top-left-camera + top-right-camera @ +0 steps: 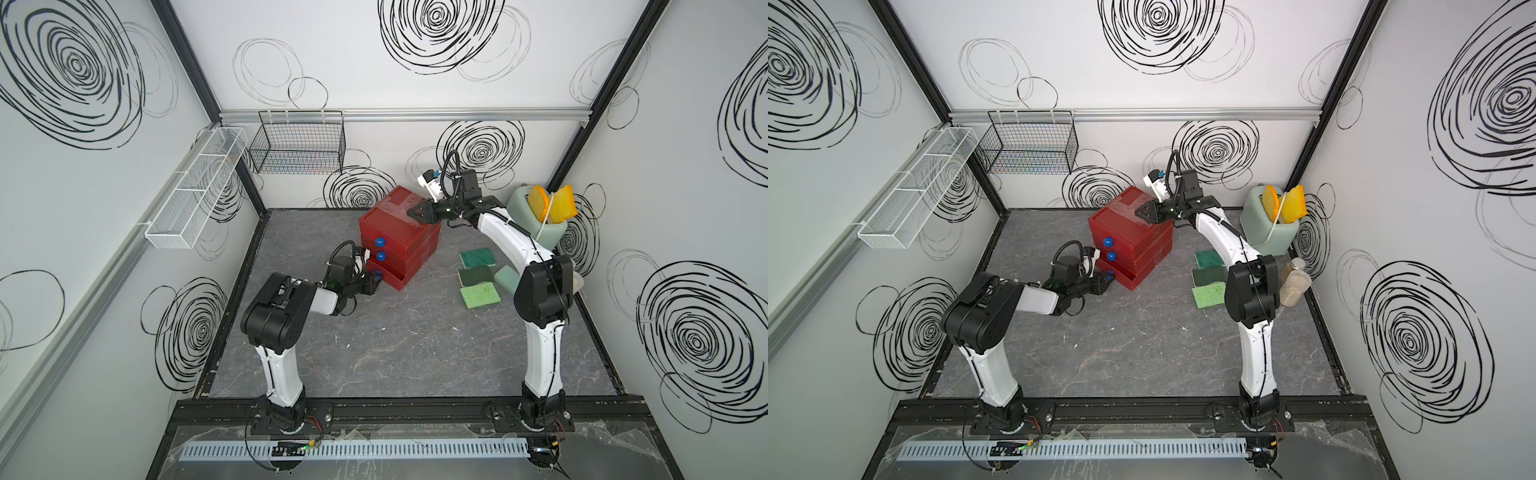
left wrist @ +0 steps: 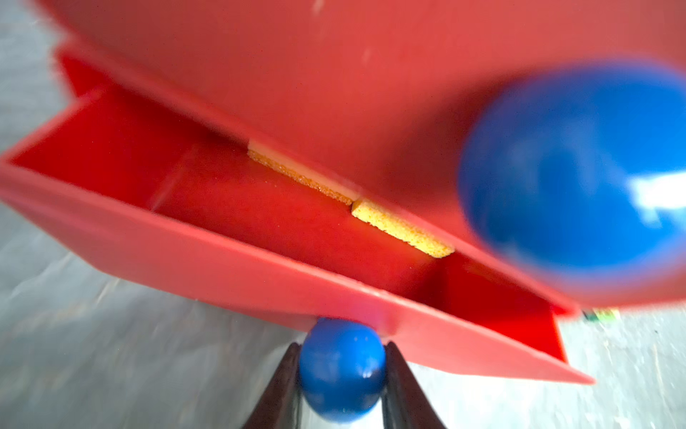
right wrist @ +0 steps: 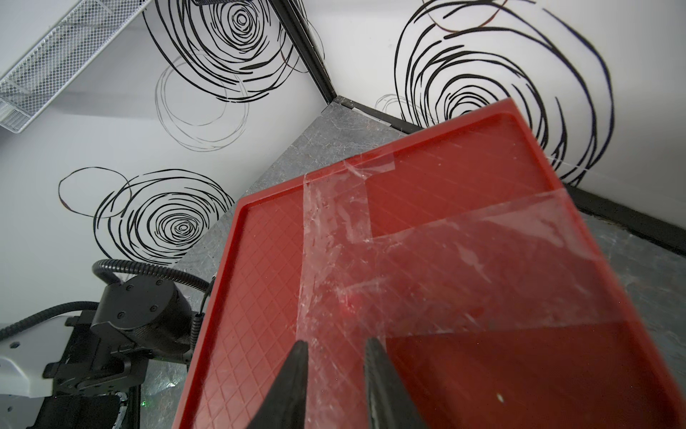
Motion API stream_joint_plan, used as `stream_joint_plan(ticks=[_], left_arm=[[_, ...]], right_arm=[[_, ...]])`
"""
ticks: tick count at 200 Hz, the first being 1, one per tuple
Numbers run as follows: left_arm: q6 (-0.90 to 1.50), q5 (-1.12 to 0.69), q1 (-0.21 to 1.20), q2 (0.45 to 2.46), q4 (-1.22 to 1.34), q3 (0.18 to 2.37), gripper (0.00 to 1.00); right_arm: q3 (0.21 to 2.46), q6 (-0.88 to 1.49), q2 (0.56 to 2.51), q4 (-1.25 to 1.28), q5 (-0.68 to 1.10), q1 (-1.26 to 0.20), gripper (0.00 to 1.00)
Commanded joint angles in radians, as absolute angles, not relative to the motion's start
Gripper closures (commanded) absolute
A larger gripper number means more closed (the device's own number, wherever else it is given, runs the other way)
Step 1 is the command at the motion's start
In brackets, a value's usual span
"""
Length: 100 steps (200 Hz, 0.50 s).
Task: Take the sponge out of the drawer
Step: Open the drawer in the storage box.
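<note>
A red drawer unit [image 1: 399,226] [image 1: 1129,232] with blue knobs stands at the back of the table. Its bottom drawer [image 2: 260,260] is pulled out a little way. Inside it, under the unit's edge, the edge of a yellow sponge [image 2: 402,230] shows beside an orange-and-white one [image 2: 300,174]. My left gripper [image 2: 342,347] [image 1: 376,283] is shut on the bottom drawer's blue knob [image 2: 341,367]. My right gripper [image 3: 337,341] [image 1: 409,212] rests on the unit's taped top, its jaws slightly apart with nothing between them.
Three green sponges [image 1: 478,257] [image 1: 476,275] [image 1: 480,296] lie right of the unit. A mint container [image 1: 536,224] holding yellow sponges and a jar [image 1: 1293,280] stand at the back right. A black wire basket [image 1: 299,145] and a white mesh shelf [image 1: 195,191] hang on the walls.
</note>
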State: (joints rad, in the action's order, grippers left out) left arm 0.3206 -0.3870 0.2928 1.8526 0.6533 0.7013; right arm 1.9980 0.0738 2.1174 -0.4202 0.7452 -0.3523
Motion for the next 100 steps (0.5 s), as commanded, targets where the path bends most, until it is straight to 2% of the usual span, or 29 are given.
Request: stream_joint_plan(ticks=[1,52,100], left_arm=[[0.34,-0.375,0.29,1.776,0.692,0.619,0.82],[0.421,-0.292,0.369,1.601,0.758,0.395,0.81],[0.468,-0.228,0.476,1.51,0.724,0.333,0.8]], right_arm=[[1.954,0.047,2.114,-0.493,0.739,-0.347,0.7],[1.918,0.028,2.093,-0.495,0.745,-0.319,0.7],[1.913,0.015,2.095,-0.509,0.739,-0.314,0.7]])
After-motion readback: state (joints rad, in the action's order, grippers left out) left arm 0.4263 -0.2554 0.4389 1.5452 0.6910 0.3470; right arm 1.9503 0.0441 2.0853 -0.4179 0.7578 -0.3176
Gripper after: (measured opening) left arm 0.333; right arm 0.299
